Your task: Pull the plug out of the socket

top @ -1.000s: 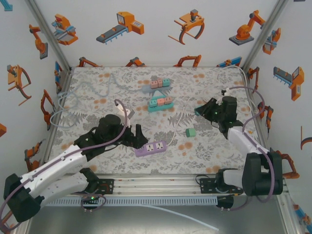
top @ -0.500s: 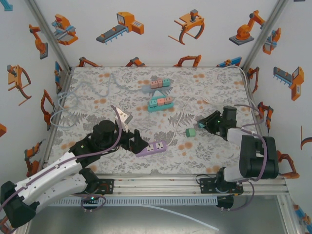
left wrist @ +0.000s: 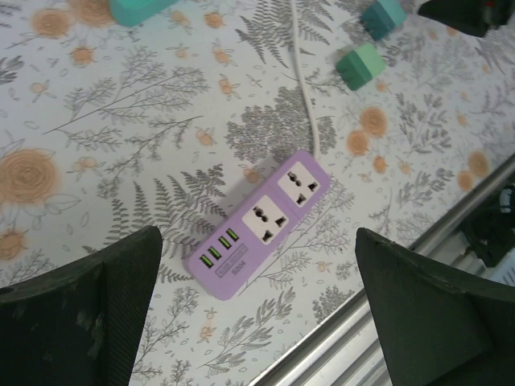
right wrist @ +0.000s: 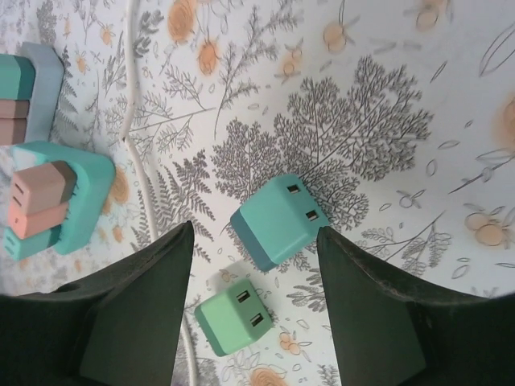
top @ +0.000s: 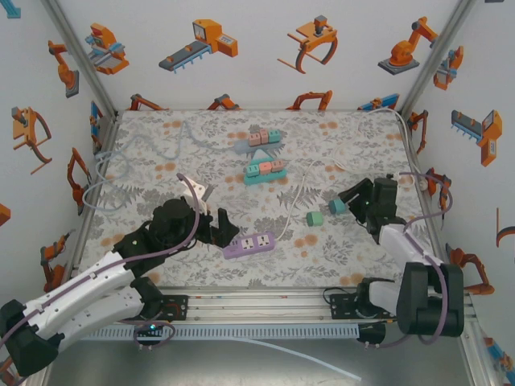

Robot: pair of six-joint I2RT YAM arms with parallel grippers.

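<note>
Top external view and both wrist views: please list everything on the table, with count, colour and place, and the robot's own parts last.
purple power strip: one, purple, near middle, both sockets empty
white cable: one, white, runs from the purple strip toward the back
green plug: one, green, loose, right of centre
teal plug: one, teal, on the table just beyond the right gripper's fingers
teal strip: one, teal, centre back, pink and teal plugs on it
grey-blue strip: one, farther back, also carrying plugs
pale cables: several, left edge
left gripper: one, black, open beside the purple strip
right gripper: one, black, open
</note>
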